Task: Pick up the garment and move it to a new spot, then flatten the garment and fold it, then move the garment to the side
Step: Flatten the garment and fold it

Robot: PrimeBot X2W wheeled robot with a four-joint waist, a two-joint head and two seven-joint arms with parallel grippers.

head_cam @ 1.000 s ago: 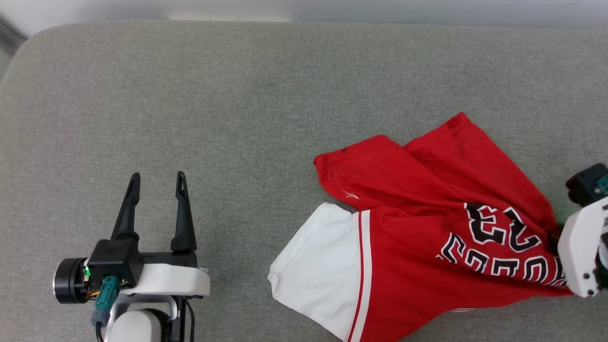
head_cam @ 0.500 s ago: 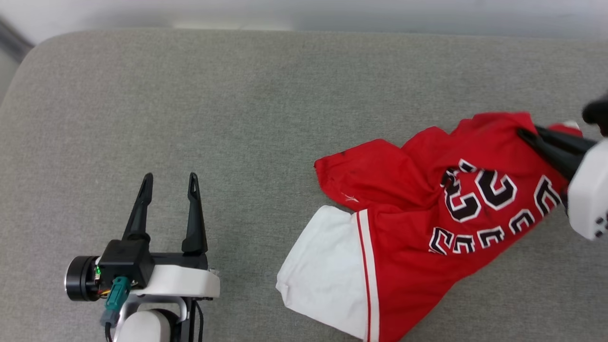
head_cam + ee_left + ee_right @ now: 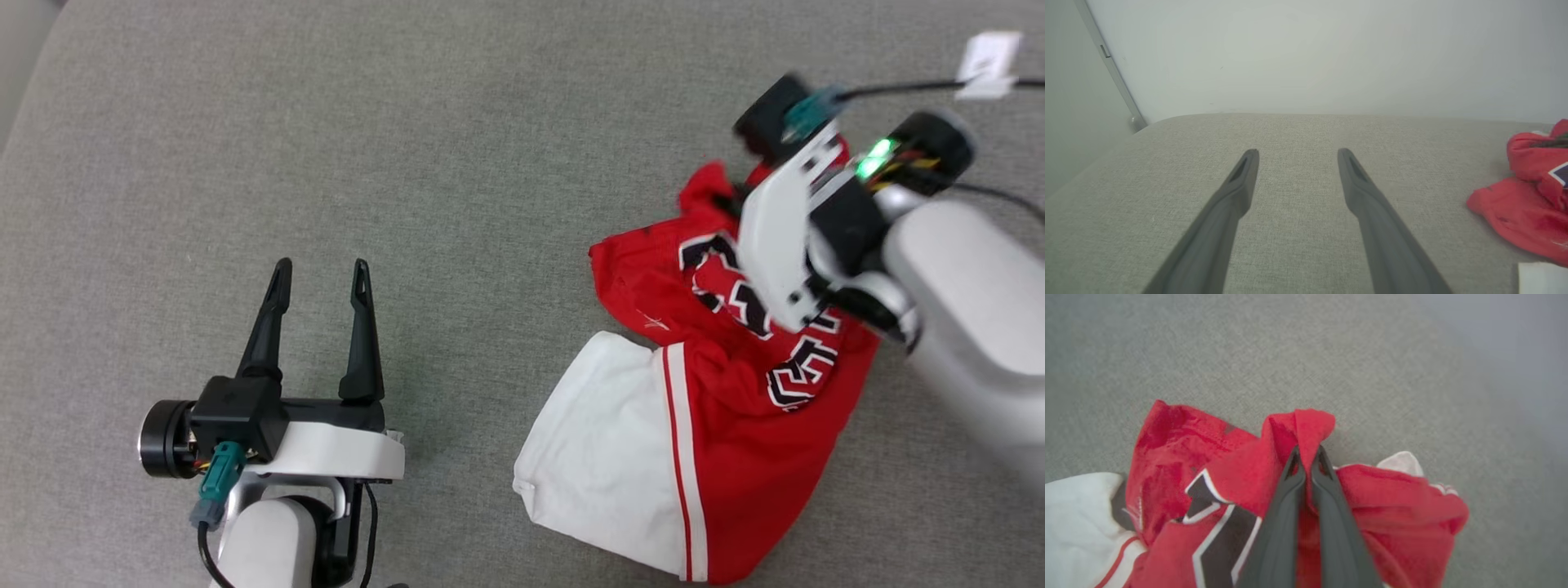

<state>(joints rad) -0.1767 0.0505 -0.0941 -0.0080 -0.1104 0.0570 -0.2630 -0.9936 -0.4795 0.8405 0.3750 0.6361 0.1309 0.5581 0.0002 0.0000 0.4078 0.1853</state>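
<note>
My right tool (image 3: 1306, 455): fingers pinched together on a raised red fold of the garment (image 3: 718, 441). The garment lies bunched right of centre in the head view. Its long axis runs from the grip at upper right down to the white sleeve (image 3: 596, 457) at lower centre. My left tool (image 3: 320, 265): spread wide, empty, well apart at lower left. The bare grey cushion (image 3: 408, 147) to the left and above looks to me the best room for the carry.
</note>
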